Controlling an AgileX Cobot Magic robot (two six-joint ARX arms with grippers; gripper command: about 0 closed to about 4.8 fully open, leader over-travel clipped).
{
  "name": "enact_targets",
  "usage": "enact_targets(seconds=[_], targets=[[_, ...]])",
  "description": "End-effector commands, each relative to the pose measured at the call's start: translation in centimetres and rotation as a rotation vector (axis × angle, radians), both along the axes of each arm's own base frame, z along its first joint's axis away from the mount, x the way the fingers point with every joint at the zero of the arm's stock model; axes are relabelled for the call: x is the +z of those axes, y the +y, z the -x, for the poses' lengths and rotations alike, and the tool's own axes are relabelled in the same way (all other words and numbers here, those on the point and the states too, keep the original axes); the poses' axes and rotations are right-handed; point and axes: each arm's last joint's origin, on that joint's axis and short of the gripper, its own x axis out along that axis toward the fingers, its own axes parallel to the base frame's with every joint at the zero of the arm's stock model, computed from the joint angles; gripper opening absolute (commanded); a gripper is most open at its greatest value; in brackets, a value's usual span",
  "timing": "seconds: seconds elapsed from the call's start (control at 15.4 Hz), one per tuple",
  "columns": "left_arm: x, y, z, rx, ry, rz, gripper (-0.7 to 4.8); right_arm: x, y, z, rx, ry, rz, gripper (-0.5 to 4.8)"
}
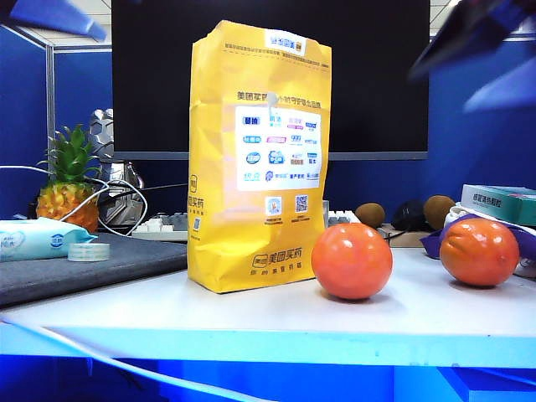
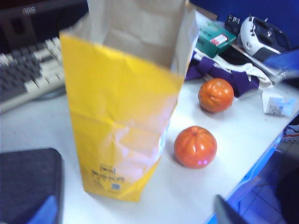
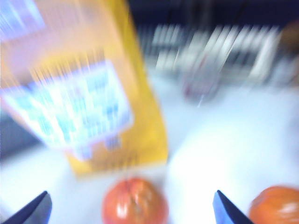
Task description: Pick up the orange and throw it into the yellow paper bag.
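The yellow paper bag (image 1: 258, 159) stands upright mid-table with its top open (image 2: 121, 112) (image 3: 93, 93). Just right of its base the smooth orange (image 1: 352, 260) (image 2: 195, 146) rests on the white table (image 1: 251, 314). My left gripper (image 2: 134, 214) hovers high on the bag's left, open, with nothing between its fingers; one blue finger (image 1: 50, 15) shows at the exterior view's top left. My right gripper (image 3: 131, 210) is open above the orange (image 3: 135, 201), its fingers wide on either side and apart from it; it blurs at top right (image 1: 481, 59).
A paler, creased orange fruit (image 1: 479, 250) (image 2: 216, 94) (image 3: 275, 205) lies further right in front of purple cloth. A pineapple (image 1: 69, 188), tissue pack (image 1: 38, 239), tape roll (image 1: 89, 251) and dark mat (image 1: 84, 264) sit left; keyboard (image 1: 163, 224), kiwis (image 1: 369, 214) and boxes (image 1: 502, 203) are behind.
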Motion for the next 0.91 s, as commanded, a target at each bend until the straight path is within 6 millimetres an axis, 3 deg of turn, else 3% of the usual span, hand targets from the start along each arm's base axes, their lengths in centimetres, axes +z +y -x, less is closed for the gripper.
enact_targets(seconds=[0.06,0.19,0.58,0.91], targets=[[0.2,-0.5,0.6,-0.071,0.012,0.005,4.79,-1.1,1.0,-2.2,0.088,0.129,0.054,4.79],[-0.4,-2.0,1.5,-0.132,0.043,-0.053,4.79,-2.2,1.5,-3.5,0.133,0.212,0.063,4.79],[-1.2,-8.6,5.5,-0.164,-0.081,-0.282,4.79,-4.9,2.2,-4.9,0.171,0.299,0.111,4.79],[-1.9,-9.9,5.3,-0.191,-0.019,-0.261,4.79,-6.4,3.7,-7.2,0.238,0.345,0.113,4.79]])
